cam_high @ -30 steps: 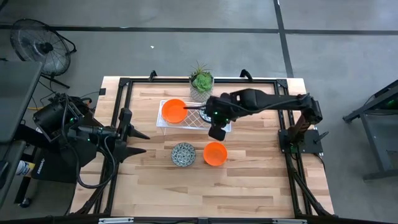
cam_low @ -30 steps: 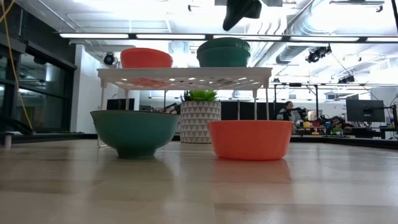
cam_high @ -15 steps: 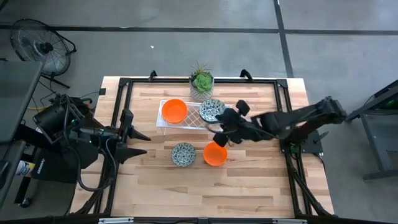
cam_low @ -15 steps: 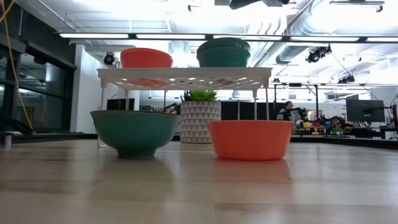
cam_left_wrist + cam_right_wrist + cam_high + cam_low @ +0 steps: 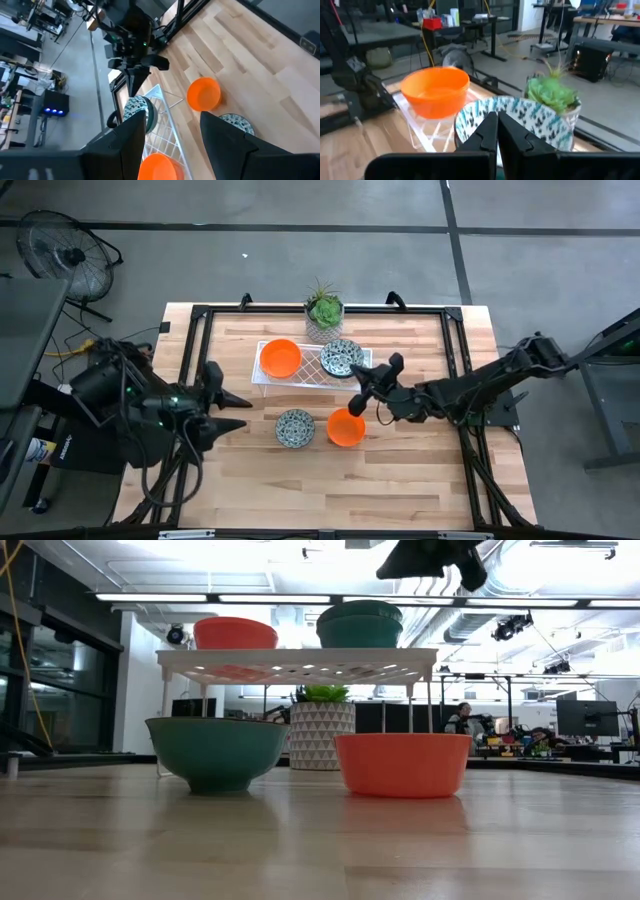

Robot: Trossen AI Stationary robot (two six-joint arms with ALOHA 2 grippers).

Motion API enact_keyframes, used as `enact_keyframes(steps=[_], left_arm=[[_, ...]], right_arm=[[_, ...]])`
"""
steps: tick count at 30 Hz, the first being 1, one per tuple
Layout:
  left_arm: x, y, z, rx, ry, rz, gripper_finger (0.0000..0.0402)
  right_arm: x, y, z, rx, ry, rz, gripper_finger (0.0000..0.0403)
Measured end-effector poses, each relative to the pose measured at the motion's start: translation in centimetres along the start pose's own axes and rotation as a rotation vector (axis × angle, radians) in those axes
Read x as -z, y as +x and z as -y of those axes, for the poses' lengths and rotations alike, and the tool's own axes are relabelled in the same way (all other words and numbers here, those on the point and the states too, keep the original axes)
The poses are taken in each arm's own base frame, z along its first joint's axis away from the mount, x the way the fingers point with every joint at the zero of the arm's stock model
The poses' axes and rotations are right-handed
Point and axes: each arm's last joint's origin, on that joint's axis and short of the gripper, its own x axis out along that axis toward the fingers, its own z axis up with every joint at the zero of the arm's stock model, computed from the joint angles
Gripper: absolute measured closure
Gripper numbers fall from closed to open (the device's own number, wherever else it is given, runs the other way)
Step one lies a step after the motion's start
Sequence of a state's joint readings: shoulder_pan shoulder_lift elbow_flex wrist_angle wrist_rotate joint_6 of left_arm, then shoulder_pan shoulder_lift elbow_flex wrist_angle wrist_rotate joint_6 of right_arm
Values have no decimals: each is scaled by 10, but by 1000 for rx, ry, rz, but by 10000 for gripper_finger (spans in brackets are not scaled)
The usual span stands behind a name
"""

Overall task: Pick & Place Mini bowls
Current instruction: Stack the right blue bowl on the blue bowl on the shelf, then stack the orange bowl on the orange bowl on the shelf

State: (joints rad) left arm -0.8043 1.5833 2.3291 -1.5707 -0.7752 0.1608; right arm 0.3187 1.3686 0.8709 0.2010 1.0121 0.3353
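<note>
A white wire rack (image 5: 310,370) carries an orange mini bowl (image 5: 280,357) and a speckled mini bowl (image 5: 341,357). In front of it, on the table, stand another speckled bowl (image 5: 294,427) and another orange bowl (image 5: 346,427). My right gripper (image 5: 360,387) hovers shut just right of the rack, above the table's orange bowl. It points almost level at the rack's speckled bowl (image 5: 520,117) and holds nothing. My left gripper (image 5: 236,411) waits open at the table's left; its fingers (image 5: 131,142) are apart and hold nothing.
A small potted plant (image 5: 323,313) stands behind the rack at the far edge. A black frame (image 5: 200,315) runs round the table top. Bare wood lies along the near edge and at the right.
My right gripper has barely moved from its place by the rack's speckled bowl. It has tipped from pointing down to nearly level. The bowl stays on the rack. My left gripper has shifted slightly toward the table's middle.
</note>
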Motion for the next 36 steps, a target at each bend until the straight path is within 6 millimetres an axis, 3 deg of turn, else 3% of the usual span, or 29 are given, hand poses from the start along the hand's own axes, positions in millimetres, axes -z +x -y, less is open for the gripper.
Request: enact_keyframes(steps=[25,32,36], left_arm=[[-4,6,5,0,7,-14,218],[-4,6,5,4,7,-14,218],[-4,6,5,4,7,-14,218]], right_arm=[[19,17,3,16,-82,-87,402],[2,15,0,-12,-79,-5,403],[-24,8,-6,-67,-94,38,403]])
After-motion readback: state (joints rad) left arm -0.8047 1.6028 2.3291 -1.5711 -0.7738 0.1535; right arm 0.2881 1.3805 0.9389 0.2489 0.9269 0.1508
